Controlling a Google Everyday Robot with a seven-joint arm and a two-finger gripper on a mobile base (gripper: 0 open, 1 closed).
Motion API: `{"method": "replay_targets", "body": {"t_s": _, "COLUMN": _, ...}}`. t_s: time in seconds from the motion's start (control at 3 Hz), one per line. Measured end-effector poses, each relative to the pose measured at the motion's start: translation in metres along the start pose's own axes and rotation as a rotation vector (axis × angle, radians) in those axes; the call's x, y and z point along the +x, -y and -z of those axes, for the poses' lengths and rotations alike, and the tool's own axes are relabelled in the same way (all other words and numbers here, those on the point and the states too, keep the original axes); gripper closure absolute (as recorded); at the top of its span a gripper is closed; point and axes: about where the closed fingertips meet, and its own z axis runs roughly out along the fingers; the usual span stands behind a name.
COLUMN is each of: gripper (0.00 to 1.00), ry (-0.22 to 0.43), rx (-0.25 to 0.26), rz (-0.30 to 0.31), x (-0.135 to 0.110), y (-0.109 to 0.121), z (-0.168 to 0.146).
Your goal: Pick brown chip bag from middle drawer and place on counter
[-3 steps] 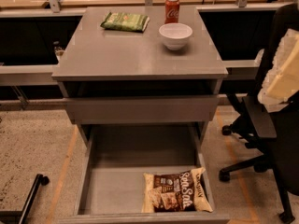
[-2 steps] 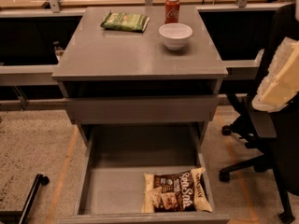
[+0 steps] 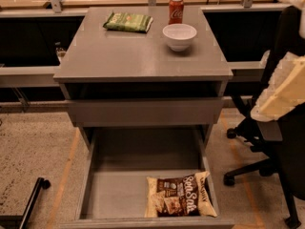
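The brown chip bag (image 3: 180, 197) lies flat in the front right corner of the open middle drawer (image 3: 114, 194), with its "Sea Salt" lettering facing up. The grey counter (image 3: 128, 56) is the cabinet top above it. My gripper (image 3: 282, 93) shows as a cream-coloured shape at the right edge. It hangs in the air to the right of the cabinet, above the height of the counter, well above and to the right of the bag. It holds nothing that I can see.
On the counter sit a flat green snack bag (image 3: 127, 22), a red soda can (image 3: 176, 10) and a white bowl (image 3: 179, 36). A shut upper drawer (image 3: 143, 111) sits above the open one. A black office chair (image 3: 281, 147) stands at the right, and a black bar (image 3: 31, 202) lies on the floor at the lower left.
My gripper has moved down and slightly left at the right edge. The bag, the drawer and the things on the counter have not moved.
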Motion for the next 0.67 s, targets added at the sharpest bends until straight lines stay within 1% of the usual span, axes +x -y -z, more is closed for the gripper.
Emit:
{"method": "replay_targets", "body": {"t_s": 0.33, "gripper": 0.00, "ry": -0.001, "rx": 0.000, "rz": 0.007, "x": -0.002, "y": 0.000, "z": 0.004}}
{"method": "replay_targets", "body": {"t_s": 0.67, "gripper": 0.00, "ry": 0.033, "rx": -0.024, "rz": 0.002, "x": -0.015, "y": -0.012, "z": -0.011}}
